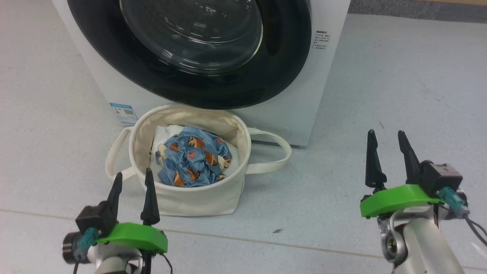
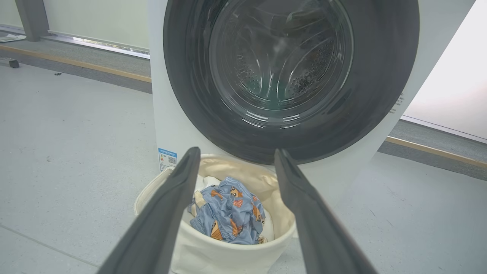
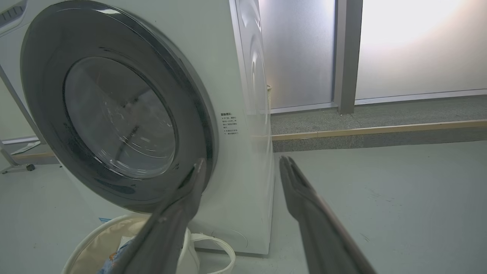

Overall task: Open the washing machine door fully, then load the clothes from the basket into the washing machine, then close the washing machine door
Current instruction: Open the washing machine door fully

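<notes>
The door (image 1: 190, 38) is shut, its black rim flat against the front of the machine (image 1: 327, 76) and its glass bowl sunk inward, away from me. The machine stands at the far side of the floor (image 1: 399, 95). The basket (image 1: 198, 198) stands on the floor just in front of it, under the door's lower edge and a little left of its middle. The clothes (image 1: 194, 158) lie crumpled in the basket on a white liner (image 1: 167, 133), blue with orange-brown animal prints. One strap (image 1: 274, 152) loops out to the right and another (image 1: 114, 152) to the left. A blue sticker (image 1: 123, 113) sits low on the machine's front, left of the basket, and a printed label (image 1: 321, 42) is right of the door. My left tool (image 1: 133, 172) is at the near side of the basket, fingers spread and pointing at the clothes, holding nothing. I cannot tell if its tips touch the rim. My right tool (image 1: 386, 131) is well to the right of the basket over bare floor, near the machine's right front corner. Its fingers are also spread and empty.
</notes>
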Motion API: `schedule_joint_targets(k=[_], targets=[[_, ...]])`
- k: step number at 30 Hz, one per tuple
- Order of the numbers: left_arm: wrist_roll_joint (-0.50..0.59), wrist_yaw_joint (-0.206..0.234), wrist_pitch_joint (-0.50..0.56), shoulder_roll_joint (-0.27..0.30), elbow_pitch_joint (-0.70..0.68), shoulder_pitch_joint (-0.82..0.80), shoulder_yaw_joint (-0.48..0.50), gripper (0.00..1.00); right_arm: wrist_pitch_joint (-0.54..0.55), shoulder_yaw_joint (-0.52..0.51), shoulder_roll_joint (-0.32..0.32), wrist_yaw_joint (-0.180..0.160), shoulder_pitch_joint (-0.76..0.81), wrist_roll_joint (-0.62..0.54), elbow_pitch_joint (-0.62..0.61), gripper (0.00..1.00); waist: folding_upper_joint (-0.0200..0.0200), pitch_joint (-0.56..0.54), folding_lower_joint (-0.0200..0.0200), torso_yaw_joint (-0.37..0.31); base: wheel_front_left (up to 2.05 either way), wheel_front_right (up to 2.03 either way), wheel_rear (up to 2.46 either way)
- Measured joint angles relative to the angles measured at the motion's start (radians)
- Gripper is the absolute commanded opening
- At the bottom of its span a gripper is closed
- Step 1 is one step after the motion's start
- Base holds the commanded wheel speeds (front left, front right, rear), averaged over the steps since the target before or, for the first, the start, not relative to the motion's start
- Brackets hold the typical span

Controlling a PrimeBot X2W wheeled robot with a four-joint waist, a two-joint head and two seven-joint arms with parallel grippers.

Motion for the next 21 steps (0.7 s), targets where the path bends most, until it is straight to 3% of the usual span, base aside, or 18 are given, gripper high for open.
schedule_joint_targets(k=[19,20,21], targets=[[-0.005,-0.007,0.000,0.000,-0.006,-0.003,-0.017,1.00,0.000,-0.011,0.000,0.000,-0.016,0.041,0.029,1.00,0.0000,0.038,0.0000,0.001,0.00,0.00,0.00],[-0.009,-0.007,0.000,0.000,-0.006,-0.005,-0.019,1.00,0.000,-0.011,0.000,0.000,-0.026,0.055,0.035,0.21,0.0000,0.043,0.0000,0.003,0.00,0.00,0.00],[-0.010,-0.007,0.000,0.000,-0.007,-0.009,-0.021,1.00,0.000,-0.011,0.000,0.000,-0.036,0.074,0.038,0.02,0.0000,0.049,0.0000,0.004,0.00,0.00,0.00]])
